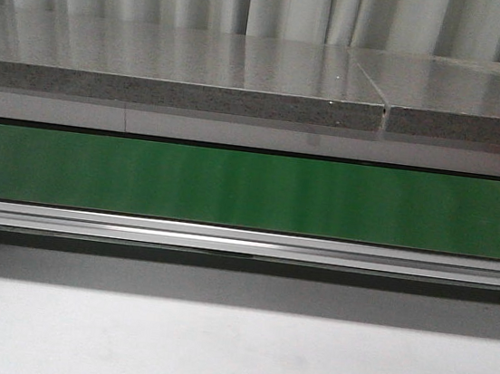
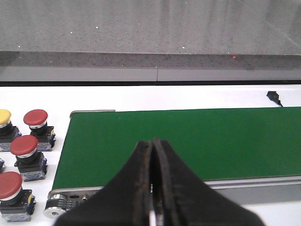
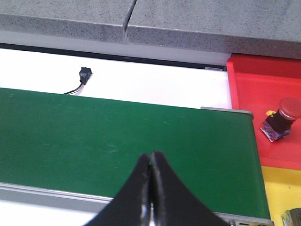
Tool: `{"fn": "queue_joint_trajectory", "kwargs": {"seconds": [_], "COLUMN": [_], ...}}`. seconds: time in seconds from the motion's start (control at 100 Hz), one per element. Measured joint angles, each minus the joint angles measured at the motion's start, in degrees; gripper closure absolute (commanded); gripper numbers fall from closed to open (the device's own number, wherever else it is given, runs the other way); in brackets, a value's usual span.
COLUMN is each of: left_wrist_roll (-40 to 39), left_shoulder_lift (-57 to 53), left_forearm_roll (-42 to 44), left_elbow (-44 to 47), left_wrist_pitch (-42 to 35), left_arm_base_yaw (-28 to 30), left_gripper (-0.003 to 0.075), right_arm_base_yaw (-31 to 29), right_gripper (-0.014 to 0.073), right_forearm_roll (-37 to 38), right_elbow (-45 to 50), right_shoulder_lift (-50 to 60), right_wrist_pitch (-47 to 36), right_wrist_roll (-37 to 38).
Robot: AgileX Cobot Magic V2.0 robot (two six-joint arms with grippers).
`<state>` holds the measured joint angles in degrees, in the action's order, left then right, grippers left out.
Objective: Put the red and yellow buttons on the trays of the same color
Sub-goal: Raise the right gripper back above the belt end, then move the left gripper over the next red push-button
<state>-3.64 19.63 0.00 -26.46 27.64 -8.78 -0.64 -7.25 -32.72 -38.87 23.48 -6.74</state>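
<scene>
Both grippers, left [image 2: 151,188] and right [image 3: 150,188], closed, empty, over bare belt [image 1: 250,190]. Red buttons [image 2: 24,146] wait beside the left end; one [image 3: 288,109] lies in red tray [image 3: 249,84]. Yellow tray [image 3: 282,183] probably holds another. Next: left opens wide, descends squarely over a cap.

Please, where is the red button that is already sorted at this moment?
In the right wrist view, one red button lies tilted inside the red tray, just past the end of the green belt; the yellow tray adjoins it.

The green belt [image 1: 250,190] looks smooth, slightly glossy. The slab [image 1: 182,69] is speckled, polished stone. The red tray [image 3: 263,89] is glossy plastic.
</scene>
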Motion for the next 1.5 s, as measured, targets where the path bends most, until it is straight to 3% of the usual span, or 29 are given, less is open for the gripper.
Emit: {"fn": "queue_joint_trajectory", "kwargs": {"seconds": [0.09, 0.26, 0.35, 0.6, 0.82, 1.01, 1.5], "left_wrist_roll": [0.0, 0.0, 0.0, -0.5, -13.2, -20.2, -21.1], "left_shoulder_lift": [0.0, 0.0, 0.0, 0.0, 3.5, 13.5, 43.8], "left_forearm_roll": [0.0, 0.0, 0.0, 0.0, 6.0, 9.3, 5.1], "left_elbow": [0.0, 0.0, 0.0, 0.0, -4.0, -10.6, -21.4], "left_wrist_pitch": [0.0, 0.0, 0.0, -0.6, 0.7, 3.5, 5.8], "left_arm_base_yaw": [0.0, 0.0, 0.0, 0.0, 5.1, 13.5, 27.4], "left_gripper": [0.0587, 0.0176, 0.0075, 0.0077, 0.0078, 0.0078, 0.0078], "right_arm_base_yaw": [0.0, 0.0, 0.0, 0.0, 0.0, 0.0, 0.0], "right_gripper": [0.0662, 0.0662, 0.0662, 0.0662, 0.0662, 0.0662, 0.0662], "right_forearm_roll": [0.0, 0.0, 0.0, 0.0, 0.0, 0.0, 0.0], "right_elbow": [0.0, 0.0, 0.0, 0.0, 0.0, 0.0, 0.0], "right_shoulder_lift": [0.0, 0.0, 0.0, 0.0, 0.0, 0.0, 0.0], "right_wrist_pitch": [0.0, 0.0, 0.0, 0.0, 0.0, 0.0, 0.0], "right_wrist_roll": [0.0, 0.0, 0.0, 0.0, 0.0, 0.0, 0.0]}}
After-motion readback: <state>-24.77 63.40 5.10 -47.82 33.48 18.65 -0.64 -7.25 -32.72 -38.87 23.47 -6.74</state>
